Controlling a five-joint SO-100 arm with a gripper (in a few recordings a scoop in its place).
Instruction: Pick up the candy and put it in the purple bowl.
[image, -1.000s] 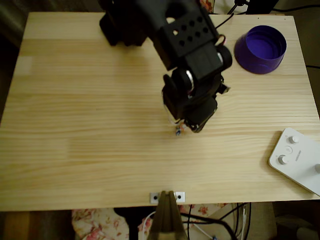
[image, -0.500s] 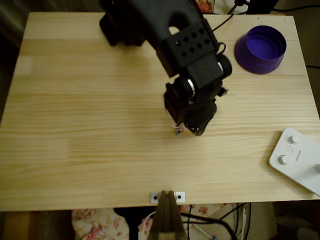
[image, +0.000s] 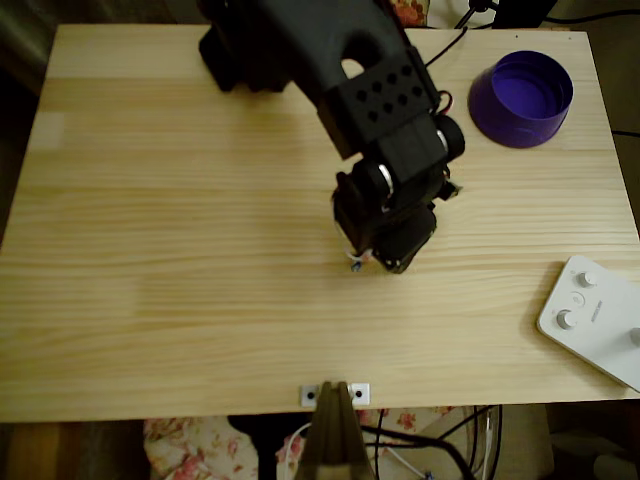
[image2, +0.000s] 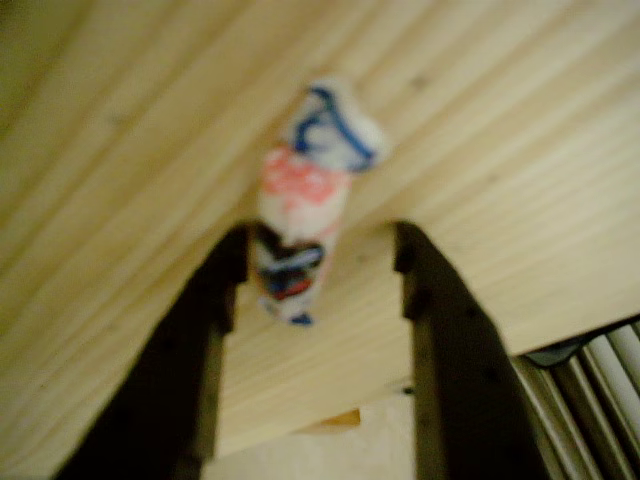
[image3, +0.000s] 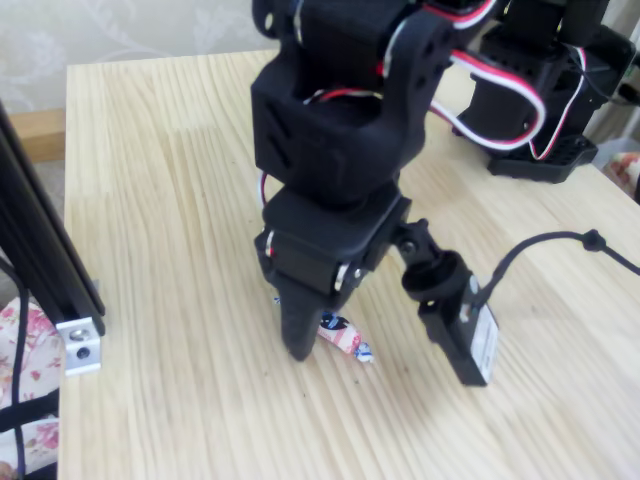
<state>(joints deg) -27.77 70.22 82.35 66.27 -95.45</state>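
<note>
The candy (image2: 300, 190) lies on the wooden table, its wrapper mottled pink, white and dark blue. In the wrist view its near twisted end sits between my two black fingers, close against the left finger (image2: 200, 330), with a wide gap to the right one. My gripper (image2: 320, 265) is open and points down at the table. From overhead, a tip of the candy (image: 355, 263) peeks out beside the gripper (image: 375, 258). In the fixed view the candy (image3: 342, 338) lies just beside a lowered finger (image3: 300, 325). The purple bowl (image: 522, 98) stands at the table's far right corner, well away.
A white device with knobs (image: 595, 320) lies at the right front edge in the overhead view. The arm's black base (image: 250, 45) stands at the back. A black post with a metal bracket (image: 335, 395) sits at the front edge.
In the overhead view the arm's head has shifted slightly right and toward the front. The candy has stayed where it was on the table.
</note>
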